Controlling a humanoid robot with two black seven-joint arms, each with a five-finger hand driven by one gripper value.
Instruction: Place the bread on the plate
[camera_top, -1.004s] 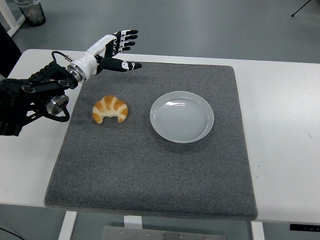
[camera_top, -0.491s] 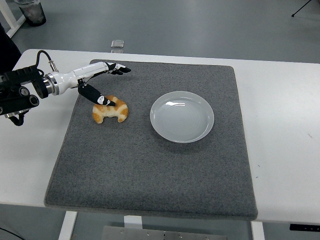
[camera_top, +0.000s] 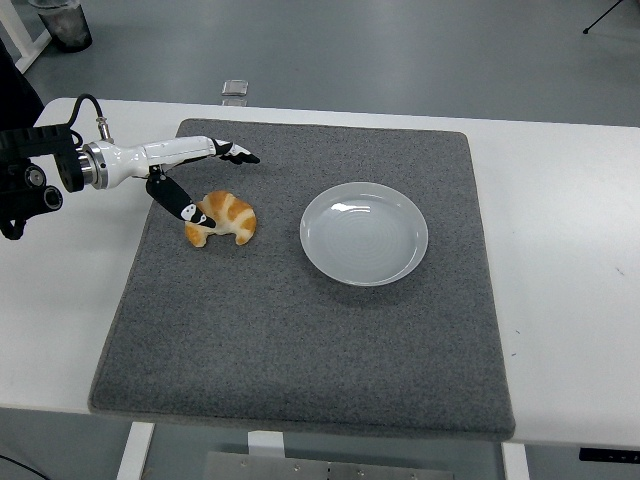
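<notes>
Left hand (camera_top: 205, 180) of mine is spread at the frame's upper left, thumb over the croissant (camera_top: 224, 218), other fingers above it, nothing gripped. It lies on the grey mat (camera_top: 300, 350), left of the empty white plate (camera_top: 364, 233). Grasping, carrying and placing remain.
</notes>
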